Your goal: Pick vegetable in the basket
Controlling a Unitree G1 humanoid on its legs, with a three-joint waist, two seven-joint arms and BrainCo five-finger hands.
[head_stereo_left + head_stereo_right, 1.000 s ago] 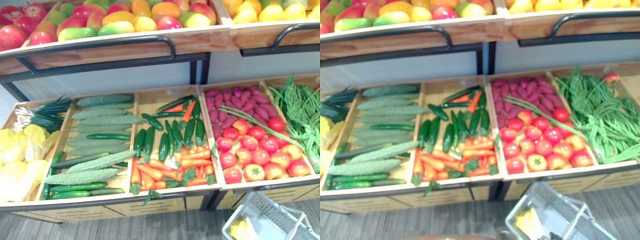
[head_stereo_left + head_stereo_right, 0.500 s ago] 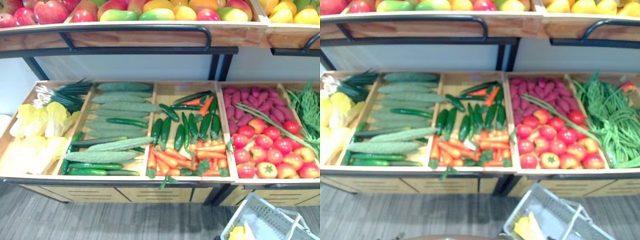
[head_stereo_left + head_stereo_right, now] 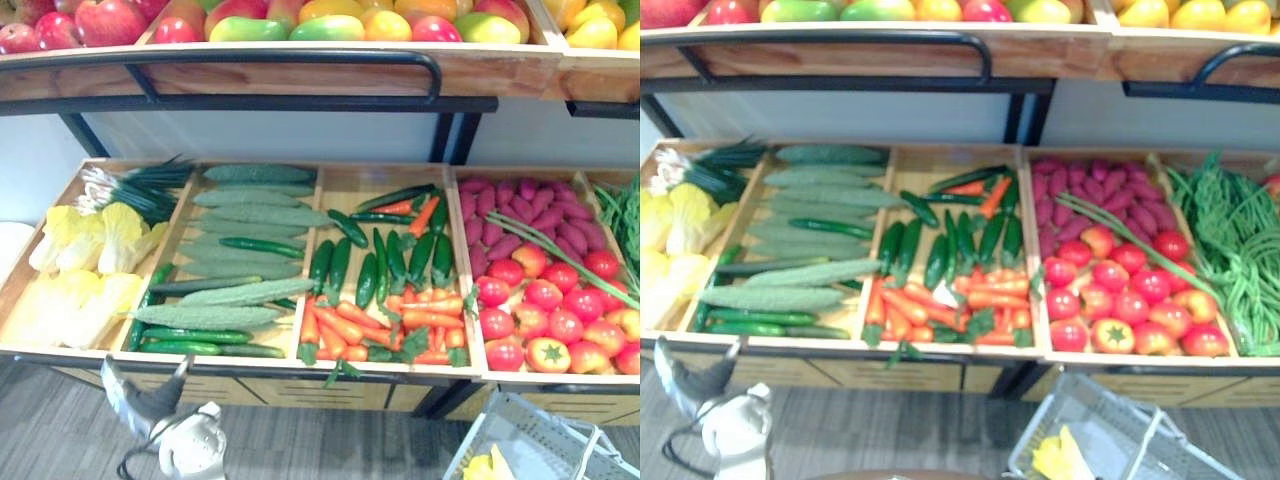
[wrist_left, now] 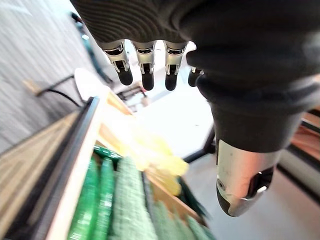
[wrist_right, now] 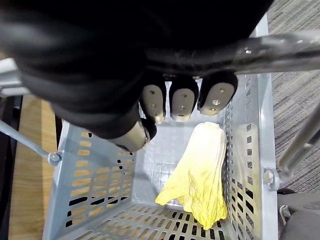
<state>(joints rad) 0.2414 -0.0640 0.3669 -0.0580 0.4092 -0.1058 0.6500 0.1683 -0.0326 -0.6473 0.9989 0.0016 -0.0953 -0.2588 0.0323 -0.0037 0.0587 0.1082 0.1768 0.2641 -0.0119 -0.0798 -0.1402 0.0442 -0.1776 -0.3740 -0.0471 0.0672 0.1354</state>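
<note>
Already one yellow leafy vegetable [image 5: 200, 182] lies on the bottom of the grey plastic basket [image 5: 90, 175], which hangs low in front of the produce stand, apparently so that picks can drop straight in. The right hand [image 5: 182, 102] has its fingers curled round the basket's handle [image 5: 280, 42], carrying it. The left hand [image 4: 146, 62] hovers by the front rim of the wooden crate [image 3: 250, 367] of cucumbers [image 3: 190, 346] and bitter gourds [image 3: 205, 316], near the yellow cabbage [image 3: 80, 245]. Its fingers are straight, its thumb is apart and it holds nothing, likely poised to reach for another vegetable.
</note>
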